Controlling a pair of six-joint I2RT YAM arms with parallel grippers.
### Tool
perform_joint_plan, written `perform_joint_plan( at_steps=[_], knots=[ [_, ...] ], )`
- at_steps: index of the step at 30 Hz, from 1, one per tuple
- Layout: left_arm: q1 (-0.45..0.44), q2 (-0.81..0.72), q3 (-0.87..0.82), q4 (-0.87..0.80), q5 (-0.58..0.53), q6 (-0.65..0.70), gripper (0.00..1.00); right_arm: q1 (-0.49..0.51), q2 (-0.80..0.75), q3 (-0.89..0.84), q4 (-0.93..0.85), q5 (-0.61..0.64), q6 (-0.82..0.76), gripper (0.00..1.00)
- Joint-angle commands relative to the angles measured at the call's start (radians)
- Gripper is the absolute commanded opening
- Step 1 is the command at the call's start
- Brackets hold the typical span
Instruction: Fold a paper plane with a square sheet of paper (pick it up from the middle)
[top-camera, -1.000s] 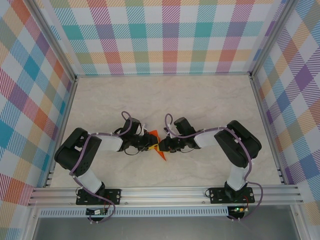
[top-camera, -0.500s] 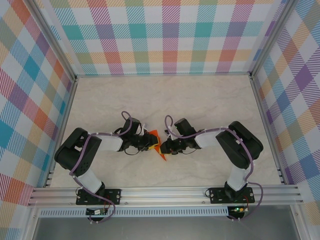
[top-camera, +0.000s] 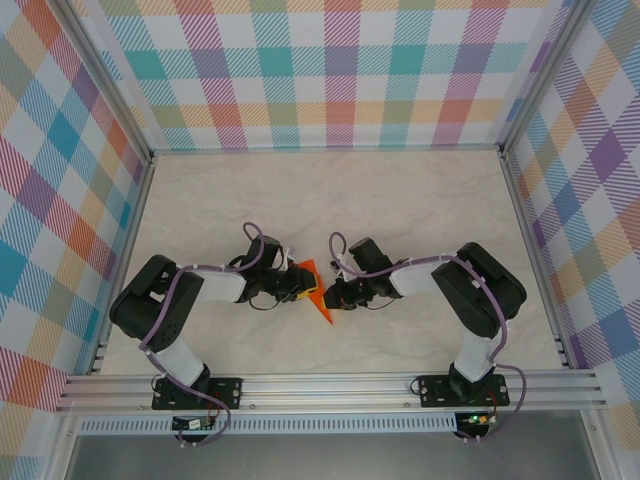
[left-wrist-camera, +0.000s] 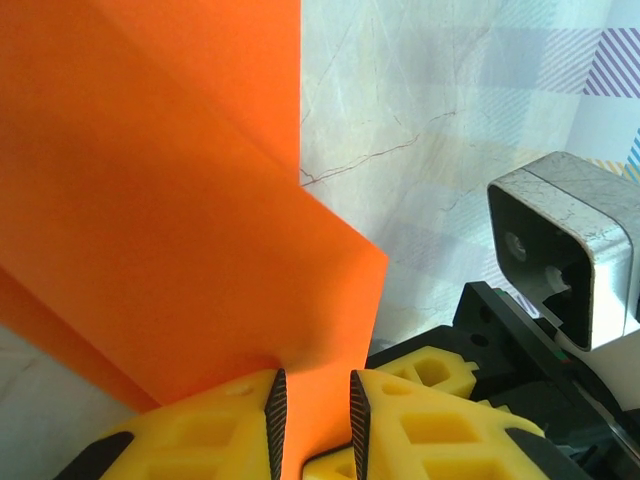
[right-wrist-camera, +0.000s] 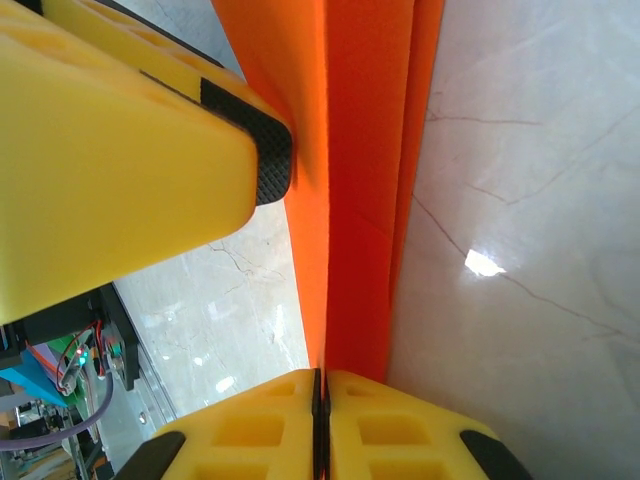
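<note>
Plaid-patterned walls (top-camera: 340, 70) enclose a pale marbled worktop (top-camera: 400, 200), and a metal rail (top-camera: 330, 385) runs along its 6 o'clock edge, where both arm bases are bolted.

In the top view, the left arm (top-camera: 170, 310) bends in from 8 o'clock. The left gripper (top-camera: 298, 285) meets the orange paper (top-camera: 318, 300) from the 9 o'clock side. The paper lies a little toward 6 o'clock of the worktop's middle, folded into layers, with a sharp tip aimed at about 5 o'clock.

In the left wrist view, the left gripper (left-wrist-camera: 314, 400) stands narrow, its black pads (left-wrist-camera: 277, 420) apart, with the orange paper (left-wrist-camera: 150, 200) showing in the gap between them. The paper fans out toward 11 o'clock in overlapping folded layers. A grey metal box (left-wrist-camera: 565, 260) on black hardware sits at 4 o'clock.

In the top view, the right gripper (top-camera: 333, 292) comes to the paper from 3 o'clock, on the right arm (top-camera: 480, 290).

In the right wrist view, the right gripper (right-wrist-camera: 321, 385) is pressed almost fully together, with a creased edge of the orange paper (right-wrist-camera: 360, 150) pinched in the seam between its yellow fingers (right-wrist-camera: 400, 430). At 10 o'clock, a padded yellow finger of the left gripper touches the same paper.
</note>
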Motion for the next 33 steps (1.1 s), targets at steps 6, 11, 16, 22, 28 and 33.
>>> perform_joint_plan(
  at_steps=[6,11,16,22,28,33],
  knots=[
    [-0.014,0.019,0.024,-0.019,-0.015,0.021,0.25,-0.004,0.018,-0.005,-0.052,0.013,-0.026,0.1],
    [-0.014,0.028,0.027,-0.026,-0.02,0.024,0.25,-0.002,0.021,0.011,-0.08,0.013,-0.025,0.12],
    [-0.014,0.032,0.032,-0.033,-0.018,0.027,0.25,0.004,-0.033,0.038,-0.123,-0.02,-0.02,0.18],
    [-0.014,0.033,0.034,-0.037,-0.018,0.03,0.24,0.007,-0.052,0.02,-0.16,-0.027,-0.017,0.18],
    [-0.014,0.031,0.03,-0.043,-0.018,0.034,0.24,0.014,-0.048,-0.005,-0.154,-0.026,-0.003,0.16],
    [-0.014,0.033,0.027,-0.045,-0.023,0.034,0.24,0.019,-0.012,0.003,-0.165,-0.014,-0.004,0.14]
  ],
)
